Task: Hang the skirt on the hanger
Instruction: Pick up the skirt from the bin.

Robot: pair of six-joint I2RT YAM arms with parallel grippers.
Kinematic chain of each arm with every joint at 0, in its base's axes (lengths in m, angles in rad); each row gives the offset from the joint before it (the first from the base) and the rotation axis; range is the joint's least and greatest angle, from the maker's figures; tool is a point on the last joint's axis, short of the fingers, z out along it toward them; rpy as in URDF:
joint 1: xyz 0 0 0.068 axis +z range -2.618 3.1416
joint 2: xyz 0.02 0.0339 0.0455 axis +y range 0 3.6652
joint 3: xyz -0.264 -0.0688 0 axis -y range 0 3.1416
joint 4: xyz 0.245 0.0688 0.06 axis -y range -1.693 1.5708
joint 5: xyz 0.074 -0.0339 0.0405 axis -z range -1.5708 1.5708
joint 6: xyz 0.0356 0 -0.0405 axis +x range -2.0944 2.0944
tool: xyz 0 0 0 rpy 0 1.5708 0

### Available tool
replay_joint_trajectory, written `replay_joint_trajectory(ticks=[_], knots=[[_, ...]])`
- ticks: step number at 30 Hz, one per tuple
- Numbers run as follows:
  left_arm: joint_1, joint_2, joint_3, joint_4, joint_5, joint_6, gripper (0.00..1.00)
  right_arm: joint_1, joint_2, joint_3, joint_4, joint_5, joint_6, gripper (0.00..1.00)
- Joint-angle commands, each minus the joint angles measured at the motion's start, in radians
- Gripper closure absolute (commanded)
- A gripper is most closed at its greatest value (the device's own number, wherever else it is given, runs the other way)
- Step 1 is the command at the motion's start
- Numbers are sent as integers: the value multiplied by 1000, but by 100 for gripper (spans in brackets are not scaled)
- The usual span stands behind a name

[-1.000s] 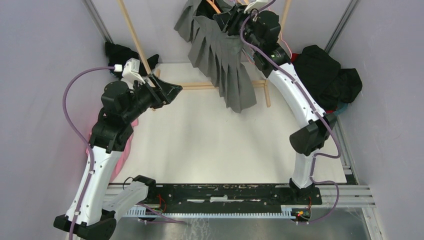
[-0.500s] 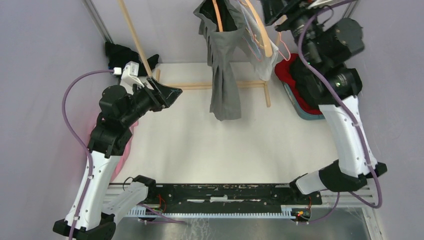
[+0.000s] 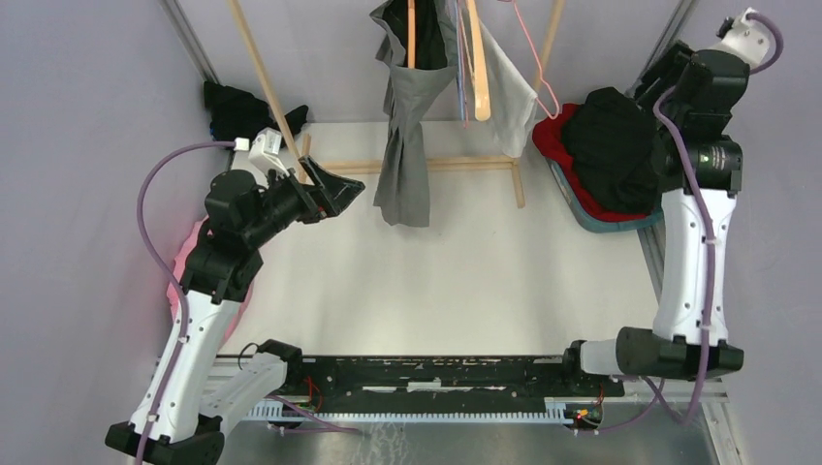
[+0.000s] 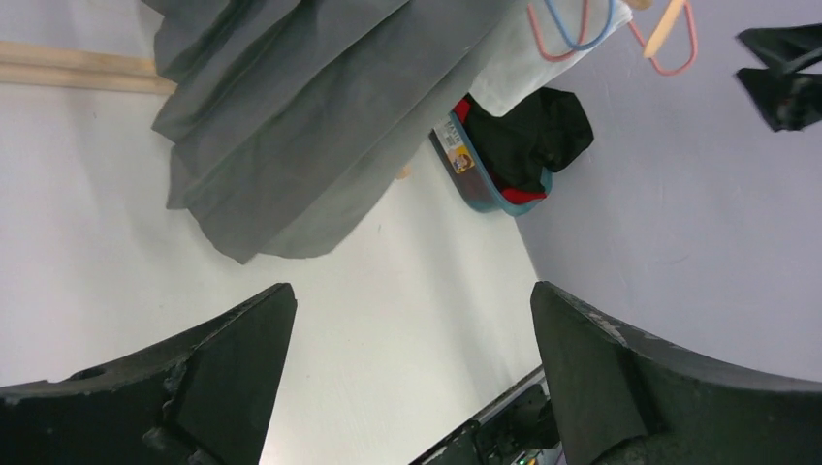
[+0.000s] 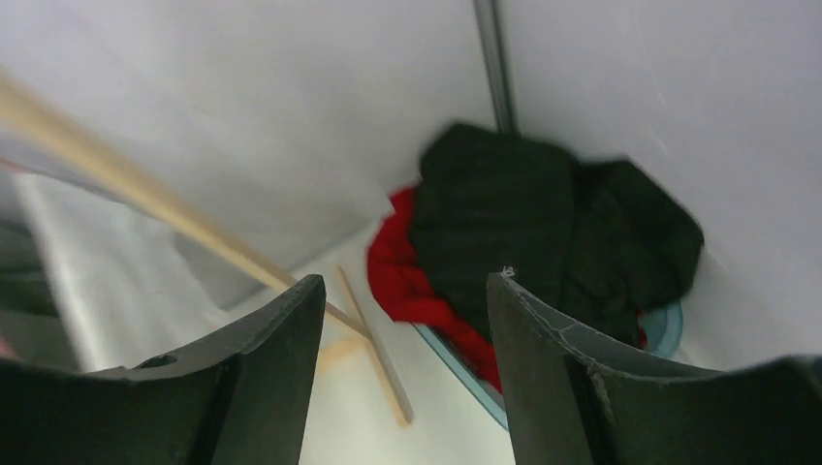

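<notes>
- The grey skirt (image 3: 405, 145) hangs at 12 o'clock over the table, draped round an orange hanger (image 3: 411, 34), with its hem free above the wooden rack base (image 3: 436, 165).
- Neither pincer holds it. The left gripper (image 4: 412, 300) has its jaws wide apart with nothing between them. The right gripper (image 5: 407, 286) also stands agape and empty.
- Likely risk: the skirt hangs as a narrow, bunched column. If its weight sits unevenly on the hanger, it could slide off to one side now that nothing steadies it.
- The left gripper sits at 10 o'clock, near the hem. A swing toward 12 could catch the fabric and drag the skirt or the hanger down.
- The right arm stands at 2 o'clock, close over the teal basket (image 3: 606, 218) of black and red clothes. A low sweep there could snag the black garment (image 3: 611, 145).
- Neighbouring hangers crowd in at 1 o'clock: a wooden hanger (image 3: 477, 68) and a pink wire hanger (image 3: 531, 58). A knock could tangle them with the skirt's own.
- Hidden: the hanger's hook, the rail and the skirt's waistband are cut off at the top edge, so I cannot tell how securely it is seated.
- The right wrist view is blurred, and the right pincer is hard to pick out from above against the dark clothes.
</notes>
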Motion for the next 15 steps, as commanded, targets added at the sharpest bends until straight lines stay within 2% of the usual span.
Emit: replay_joint_trajectory(ticks=[1, 6, 11, 15], knots=[[6, 5, -40, 52, 29, 47, 1, -183, 84, -155, -32, -275, 181, 34], [6, -14, -150, 133, 43, 24, 1, -202, 271, -171, -7, -276, 186, 36], [6, -2, -249, 213, 68, 6, 1, -203, 442, -88, -31, -243, 171, 36], [5, 23, -302, 255, 90, 4, 1, -198, 567, 39, -120, -168, 151, 35]])
